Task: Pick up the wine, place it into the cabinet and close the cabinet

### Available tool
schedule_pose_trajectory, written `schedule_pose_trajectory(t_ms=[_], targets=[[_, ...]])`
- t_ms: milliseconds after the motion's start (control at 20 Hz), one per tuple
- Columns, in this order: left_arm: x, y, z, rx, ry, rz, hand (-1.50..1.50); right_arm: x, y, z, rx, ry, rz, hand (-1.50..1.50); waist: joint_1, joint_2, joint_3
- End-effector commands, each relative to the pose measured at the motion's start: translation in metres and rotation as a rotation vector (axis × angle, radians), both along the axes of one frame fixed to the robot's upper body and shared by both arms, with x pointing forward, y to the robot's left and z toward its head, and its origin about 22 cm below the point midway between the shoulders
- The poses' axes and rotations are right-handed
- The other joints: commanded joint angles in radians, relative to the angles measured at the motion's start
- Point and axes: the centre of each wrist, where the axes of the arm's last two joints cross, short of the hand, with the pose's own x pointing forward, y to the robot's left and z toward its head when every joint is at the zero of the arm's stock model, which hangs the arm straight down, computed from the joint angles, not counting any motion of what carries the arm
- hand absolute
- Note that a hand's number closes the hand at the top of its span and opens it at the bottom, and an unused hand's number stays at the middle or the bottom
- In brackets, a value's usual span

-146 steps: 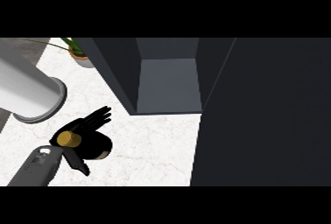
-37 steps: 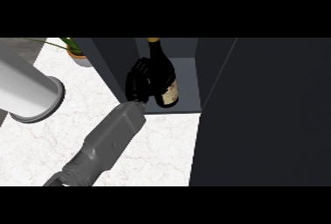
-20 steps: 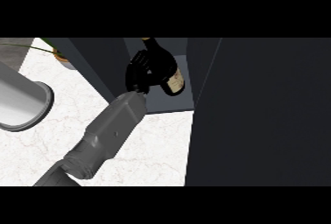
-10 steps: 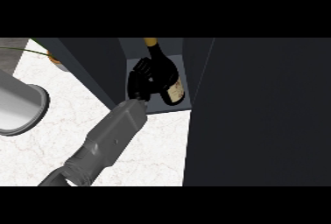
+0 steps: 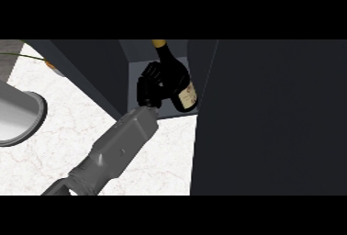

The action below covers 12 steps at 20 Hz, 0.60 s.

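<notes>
Dark grey panels take up most of the head view: the cabinet [image 5: 102, 69] stands open on the counter [image 5: 61, 124], and its door [image 5: 271, 119] fills the right side as a broad, near-black slab that hides whatever lies behind it. The top of the cabinet is cut off by the frame. Inside the opening stands the wine bottle [image 5: 177, 75], dark glass with a gold cap at the top and a pale label low on its body; its base is partly lost in shadow, so whether it rests on the cabinet floor cannot be told. The left hand [image 5: 150, 89] is black against the dark bottle and hard to separate from it, but its fingers curl round the bottle's left side, holding it. The grey forearm [image 5: 115, 151] slants up from the lower left edge into the opening. A grey cylinder [image 5: 17, 117] is cut off at the left edge, and a small potted plant [image 5: 47, 62] shows behind it.
</notes>
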Motion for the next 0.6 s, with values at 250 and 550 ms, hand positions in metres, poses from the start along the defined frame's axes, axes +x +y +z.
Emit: schedule_pose_trajectory(t_ms=[250, 550], targets=[[0.005, -0.01, 0.015, -0.021, -0.021, 0.087, -1.5, 0.004, -0.003, -0.001, -0.012, 0.009, -0.02, -1.5, 0.002, 0.001, 0.001], [0.005, -0.007, 0.01, 0.004, -0.001, 0.101, -1.5, -0.006, 0.003, 0.008, 0.019, -0.001, -0.008, -1.5, -0.005, 0.0, 0.0]])
